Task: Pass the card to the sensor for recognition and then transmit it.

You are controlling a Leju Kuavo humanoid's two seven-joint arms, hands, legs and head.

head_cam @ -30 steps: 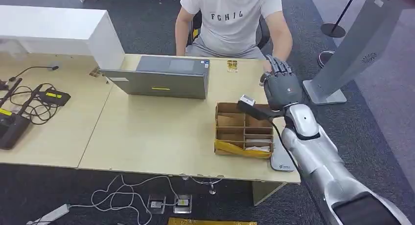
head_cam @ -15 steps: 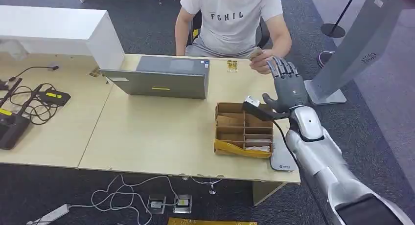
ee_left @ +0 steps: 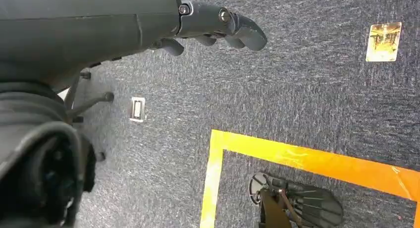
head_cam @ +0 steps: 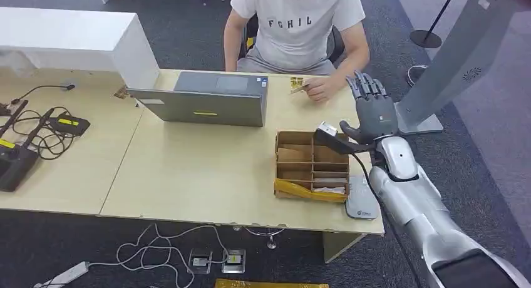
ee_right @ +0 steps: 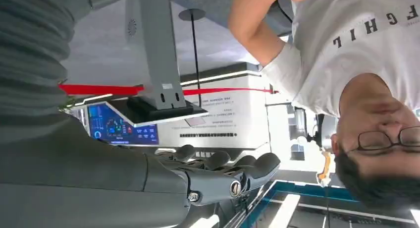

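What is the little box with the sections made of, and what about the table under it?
The box looks like brown cardboard: dull, with thin walls dividing it into sections and yellow tape along its near edge. The table seems to be pale wood-look board, smooth and matte; whether it is real wood cannot be told.

Box (head_cam: 311,166) right of laptop (head_cam: 210,99).
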